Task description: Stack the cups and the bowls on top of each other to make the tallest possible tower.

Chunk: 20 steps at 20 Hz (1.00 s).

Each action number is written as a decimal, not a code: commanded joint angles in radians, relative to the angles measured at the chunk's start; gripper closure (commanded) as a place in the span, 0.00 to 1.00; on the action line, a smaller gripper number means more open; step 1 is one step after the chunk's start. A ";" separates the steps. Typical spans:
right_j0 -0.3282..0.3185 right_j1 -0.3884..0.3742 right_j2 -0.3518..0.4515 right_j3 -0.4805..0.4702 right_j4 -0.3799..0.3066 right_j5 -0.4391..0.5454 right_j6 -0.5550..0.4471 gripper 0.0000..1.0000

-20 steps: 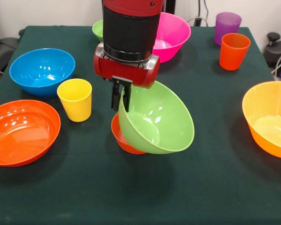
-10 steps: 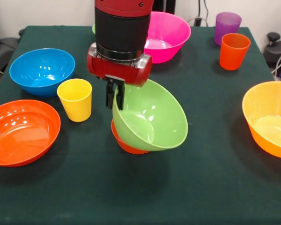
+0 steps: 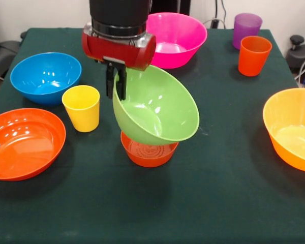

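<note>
Now the hand (image 3: pixel 116 84) pinches the rim of the medium green plastic bowl (image 3: pixel 156 107), which hangs tilted, mouth facing the camera, directly above the small red-orange plastic bowl (image 3: pixel 149 151) on the dark green worktop (image 3: pixel 218 203); levelling looks necessary before lowering.

You have the medium green bowl (image 3: pixel 157 109) lifted and tilted, mouth toward 4 o'clock, above the small red-orange bowl (image 3: pixel 149 151), upright at table centre. The yellow cup (image 3: pixel 82 108) stands at its 9 o'clock. Orange cup (image 3: pixel 254 55) and purple cup (image 3: pixel 246 28) stand at 2 o'clock.
</note>
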 commanded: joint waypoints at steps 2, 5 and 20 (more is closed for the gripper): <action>-0.001 -0.010 0.110 0.077 0.009 0.013 -0.061 1.00; -0.003 -0.004 0.109 0.088 0.004 -0.011 -0.057 1.00; -0.003 -0.009 0.101 0.140 -0.017 -0.070 -0.030 1.00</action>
